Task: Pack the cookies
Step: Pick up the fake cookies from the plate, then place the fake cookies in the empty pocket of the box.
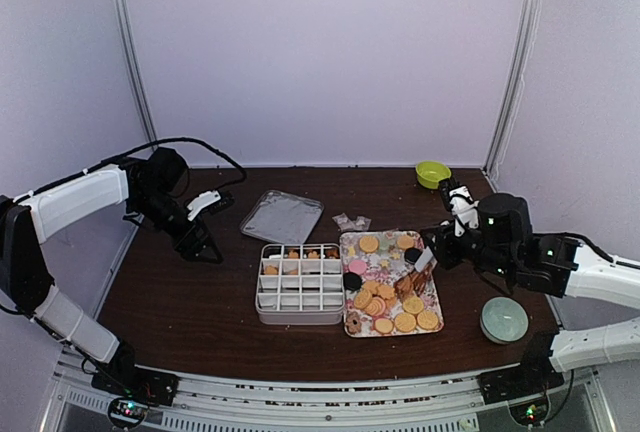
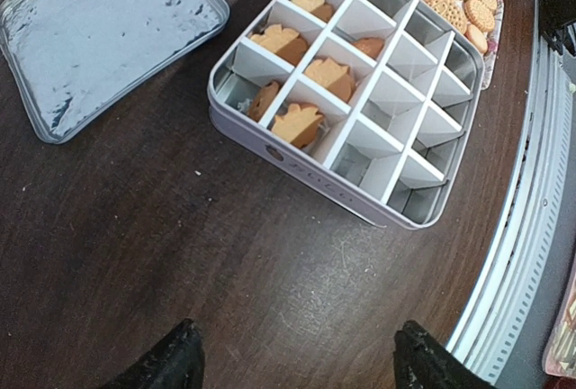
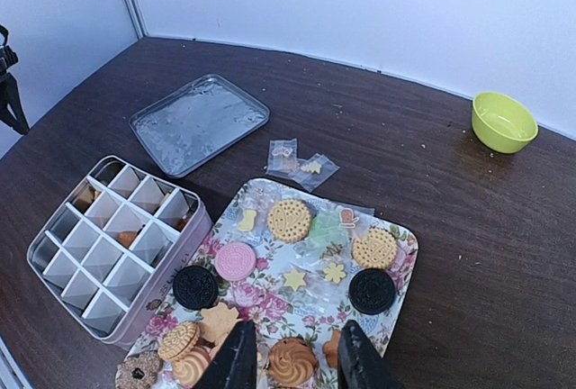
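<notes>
Across the dark table (image 1: 180,292), a floral tray (image 3: 403,243) sits at 3 o'clock of a divided tin (image 1: 298,314), just beside it. At the tin's 9 o'clock the left gripper (image 2: 297,357) hangs wide open and empty. Over the tray, the right gripper (image 3: 294,328) has its jaws closed on a white-and-brown object. Most cookies (image 3: 289,220) lie on the tray; several sit in the tin's 12 o'clock cells.
</notes>
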`<state>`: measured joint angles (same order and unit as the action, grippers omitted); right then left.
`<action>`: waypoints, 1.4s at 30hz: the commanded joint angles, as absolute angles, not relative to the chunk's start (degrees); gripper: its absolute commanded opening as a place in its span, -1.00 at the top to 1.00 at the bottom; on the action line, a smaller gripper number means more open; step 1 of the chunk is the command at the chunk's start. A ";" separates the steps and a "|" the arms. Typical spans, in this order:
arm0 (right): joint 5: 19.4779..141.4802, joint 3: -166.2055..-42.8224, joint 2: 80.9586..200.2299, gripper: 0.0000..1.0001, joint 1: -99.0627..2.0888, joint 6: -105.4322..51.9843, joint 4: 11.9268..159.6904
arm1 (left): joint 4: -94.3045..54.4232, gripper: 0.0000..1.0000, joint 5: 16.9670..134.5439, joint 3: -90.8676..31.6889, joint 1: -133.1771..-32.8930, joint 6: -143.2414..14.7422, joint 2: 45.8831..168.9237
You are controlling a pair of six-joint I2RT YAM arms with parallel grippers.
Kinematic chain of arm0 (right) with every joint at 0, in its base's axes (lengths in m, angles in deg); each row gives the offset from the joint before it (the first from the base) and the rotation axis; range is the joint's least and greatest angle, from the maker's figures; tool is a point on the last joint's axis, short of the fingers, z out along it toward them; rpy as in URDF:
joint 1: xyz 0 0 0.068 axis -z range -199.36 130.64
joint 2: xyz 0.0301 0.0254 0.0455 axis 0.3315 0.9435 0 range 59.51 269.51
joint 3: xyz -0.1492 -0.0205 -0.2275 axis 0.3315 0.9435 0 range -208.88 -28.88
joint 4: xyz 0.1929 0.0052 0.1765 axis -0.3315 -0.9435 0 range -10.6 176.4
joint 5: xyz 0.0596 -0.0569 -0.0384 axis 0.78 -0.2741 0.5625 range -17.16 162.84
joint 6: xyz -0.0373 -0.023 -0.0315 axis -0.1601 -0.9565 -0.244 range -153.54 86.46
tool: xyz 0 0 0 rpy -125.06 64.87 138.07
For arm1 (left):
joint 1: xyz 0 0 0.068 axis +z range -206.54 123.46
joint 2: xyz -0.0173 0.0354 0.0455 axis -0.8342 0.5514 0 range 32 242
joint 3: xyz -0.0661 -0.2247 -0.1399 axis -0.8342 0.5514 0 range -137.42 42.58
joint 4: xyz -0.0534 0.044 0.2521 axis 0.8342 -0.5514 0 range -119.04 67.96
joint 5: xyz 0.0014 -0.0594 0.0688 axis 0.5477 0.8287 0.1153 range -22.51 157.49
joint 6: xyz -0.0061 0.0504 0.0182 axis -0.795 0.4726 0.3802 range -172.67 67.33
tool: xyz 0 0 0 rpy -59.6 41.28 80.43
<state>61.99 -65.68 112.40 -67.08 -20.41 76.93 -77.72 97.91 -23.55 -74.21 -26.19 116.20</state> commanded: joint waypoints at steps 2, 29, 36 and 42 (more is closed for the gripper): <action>60.58 -68.38 111.66 0.72 -68.09 -22.99 79.68 | -78.47 -0.50 98.17 -24.84 -73.85 -25.36 115.84; 66.11 -93.12 135.97 0.78 -77.28 -28.15 85.81 | -79.26 -0.57 95.32 -24.58 -71.65 -25.35 117.12; 66.25 -96.02 141.16 0.78 -77.22 -29.20 87.59 | -80.04 -0.57 95.39 -25.10 -71.65 -25.08 117.16; 66.44 -96.20 143.24 0.62 -77.25 -29.08 87.10 | -80.13 -0.58 95.46 -24.84 -71.65 -24.94 116.99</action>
